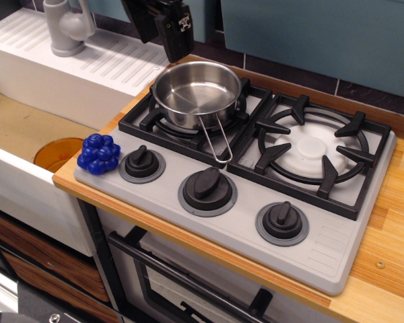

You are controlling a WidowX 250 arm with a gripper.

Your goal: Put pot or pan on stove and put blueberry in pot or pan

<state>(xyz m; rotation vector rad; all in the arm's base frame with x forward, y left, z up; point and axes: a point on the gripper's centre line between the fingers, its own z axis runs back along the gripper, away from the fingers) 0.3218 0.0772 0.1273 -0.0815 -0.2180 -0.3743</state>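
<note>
blueberry [99, 153] well apart from tool [163, 30]

Teal wall panels [323, 33], wooden counter [390, 222]

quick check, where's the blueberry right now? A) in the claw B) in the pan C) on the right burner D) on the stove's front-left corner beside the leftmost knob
D: the blueberry sits on the grey stove surface at its front-left corner, just left of the leftmost knob; the pan on the left burner is empty, and the claw is raised behind it, holding no berry.
</note>
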